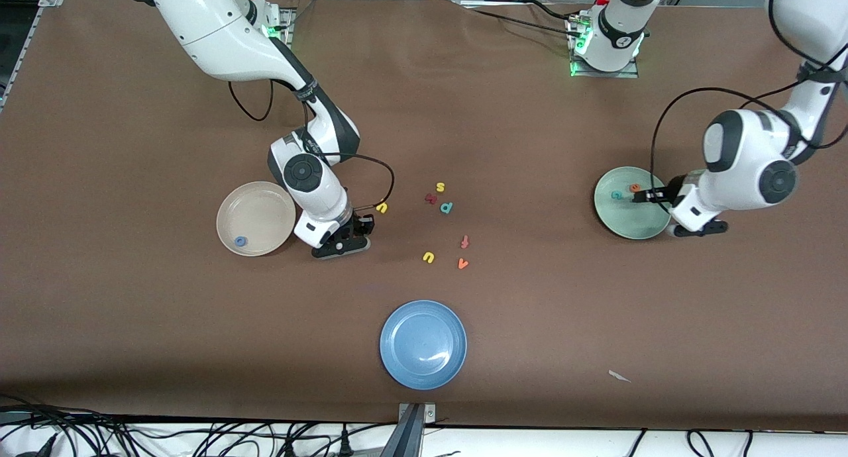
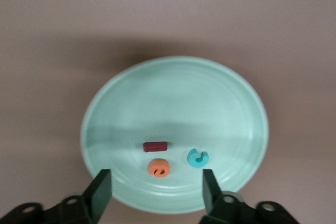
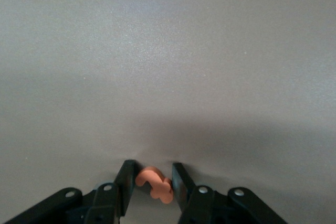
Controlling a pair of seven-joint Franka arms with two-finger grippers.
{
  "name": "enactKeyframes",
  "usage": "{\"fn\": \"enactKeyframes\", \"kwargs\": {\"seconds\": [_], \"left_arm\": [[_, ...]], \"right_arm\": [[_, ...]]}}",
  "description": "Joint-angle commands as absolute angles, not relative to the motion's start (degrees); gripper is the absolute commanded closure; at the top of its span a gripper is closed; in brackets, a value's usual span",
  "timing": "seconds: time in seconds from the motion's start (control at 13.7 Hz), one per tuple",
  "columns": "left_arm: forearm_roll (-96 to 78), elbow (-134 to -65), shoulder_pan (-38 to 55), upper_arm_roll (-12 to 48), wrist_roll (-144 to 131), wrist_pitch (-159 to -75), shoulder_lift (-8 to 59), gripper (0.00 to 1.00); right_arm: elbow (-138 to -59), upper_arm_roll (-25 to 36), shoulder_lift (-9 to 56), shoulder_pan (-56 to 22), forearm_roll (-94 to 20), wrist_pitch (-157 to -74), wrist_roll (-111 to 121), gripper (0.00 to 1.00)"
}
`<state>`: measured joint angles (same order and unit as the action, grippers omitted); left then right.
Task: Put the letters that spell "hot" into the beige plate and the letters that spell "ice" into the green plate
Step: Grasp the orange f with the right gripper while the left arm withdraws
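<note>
The green plate (image 2: 173,103) is holding all three "ice" letters, the maroon i (image 2: 155,146), orange e (image 2: 158,168) and teal c (image 2: 197,158), as the left gripper (image 2: 156,187) is hovering over it with its jaws wide and nothing between them. At the right arm's end of the table (image 1: 132,324), the beige plate (image 1: 256,195) is carrying only the blue o (image 1: 240,242). Beside that plate, the right gripper (image 3: 152,182) is pinching the orange t (image 3: 155,183) low at the table. The yellow h (image 1: 381,207) is lying just beside that gripper, waiting its turn.
</note>
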<state>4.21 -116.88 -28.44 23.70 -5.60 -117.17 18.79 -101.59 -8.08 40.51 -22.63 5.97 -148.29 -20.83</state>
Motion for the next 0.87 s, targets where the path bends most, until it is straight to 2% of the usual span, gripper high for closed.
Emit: {"fn": "enactKeyframes", "kwargs": {"seconds": [0.0, 0.07, 0.22, 0.36, 0.51, 0.8], "left_arm": [[2.5, -104.4, -27.9, 24.4, -5.7, -101.3, 15.4, 0.0], [2.5, -100.2, -27.9, 24.7, -6.2, -97.6, 15.4, 0.0], [2.5, -92.8, -27.9, 25.1, -7.6, -91.6, 15.2, 0.0], [2.6, -86.4, -28.0, 26.5, -7.7, -86.9, 15.2, 0.0], [2.6, -82.6, -28.0, 27.0, -7.8, -84.5, 14.9, 0.0], [2.6, -78.4, -27.9, 27.1, -7.8, -84.4, 14.0, 0.0]], "right_arm": [[-102.7, -7.0, 40.7, -23.2, 7.6, -149.4, -21.8, 0.83], [-102.7, -7.0, 40.5, -23.2, 7.6, -149.2, -21.5, 0.89], [-102.7, -7.0, 39.0, -23.0, 7.6, -148.5, -21.0, 0.9], [-103.4, -7.2, 34.3, -21.4, 7.6, -142.4, -19.3, 0.9], [-104.4, -7.6, 29.6, -17.9, 7.7, -135.7, -13.9, 0.9], [-111.7, -8.3, 22.7, -10.4, 7.6, -134.3, -2.4, 0.85]]}}
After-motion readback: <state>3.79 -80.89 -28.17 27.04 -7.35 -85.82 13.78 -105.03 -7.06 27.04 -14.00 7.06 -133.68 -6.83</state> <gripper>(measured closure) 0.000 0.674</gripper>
